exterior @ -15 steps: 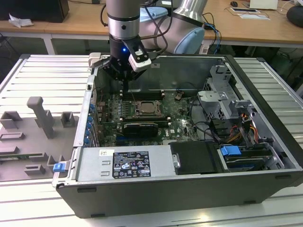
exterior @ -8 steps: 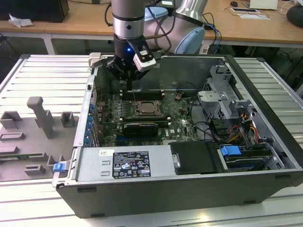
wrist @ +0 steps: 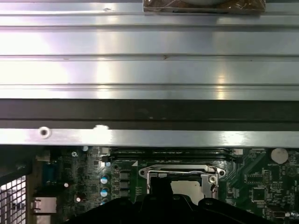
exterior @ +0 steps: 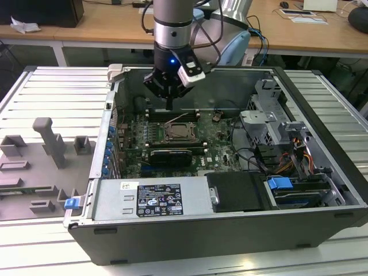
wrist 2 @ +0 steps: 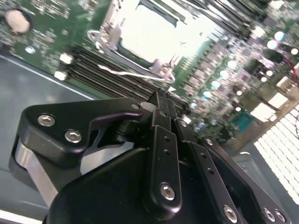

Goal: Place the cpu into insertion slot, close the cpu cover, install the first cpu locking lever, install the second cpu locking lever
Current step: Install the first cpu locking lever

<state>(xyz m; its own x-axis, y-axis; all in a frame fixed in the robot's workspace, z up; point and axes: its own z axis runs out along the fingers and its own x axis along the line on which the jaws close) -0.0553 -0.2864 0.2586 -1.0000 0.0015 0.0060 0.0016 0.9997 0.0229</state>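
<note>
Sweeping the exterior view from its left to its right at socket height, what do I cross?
In order: grey fixture blocks → blue clips on the case wall → insertion slot → metal drive cage → ribbed table top.

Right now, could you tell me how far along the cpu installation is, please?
Done: the cpu sits in the slot, and the cover looks lowered over it. In hand: nothing; the gripper hangs above the slot's edge, fingers shut, beside a thin lever. Left: the levers; I cannot tell whether either is latched.
</note>
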